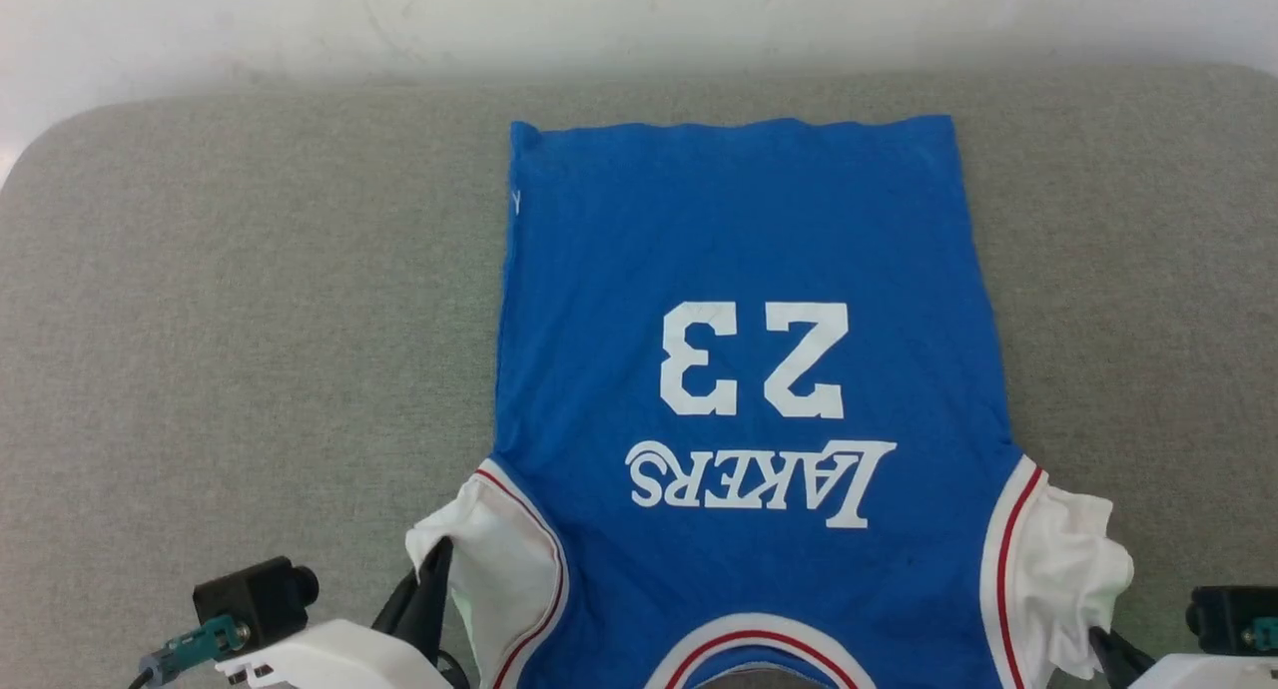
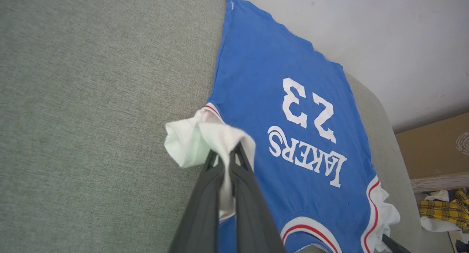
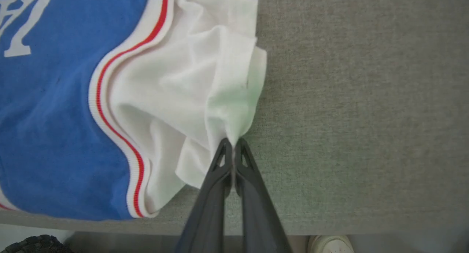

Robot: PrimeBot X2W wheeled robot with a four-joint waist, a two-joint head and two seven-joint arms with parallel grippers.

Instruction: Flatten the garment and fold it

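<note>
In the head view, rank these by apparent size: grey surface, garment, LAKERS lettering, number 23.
1. grey surface
2. garment
3. LAKERS lettering and number 23 look about alike, so I leave them unranked.

Between your jaws the garment (image 1: 749, 250) is soft matt jersey; beneath them, the cover (image 1: 250, 320) is coarse woven cloth.

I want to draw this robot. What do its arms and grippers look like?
Each gripper has two long, dark grey fingers that taper to thin tips, with small triangular cut-outs near the ends: see the left gripper and right gripper. The left arm has a smooth white shell. A boxy black camera with a teal plug sits by its wrist.
</note>
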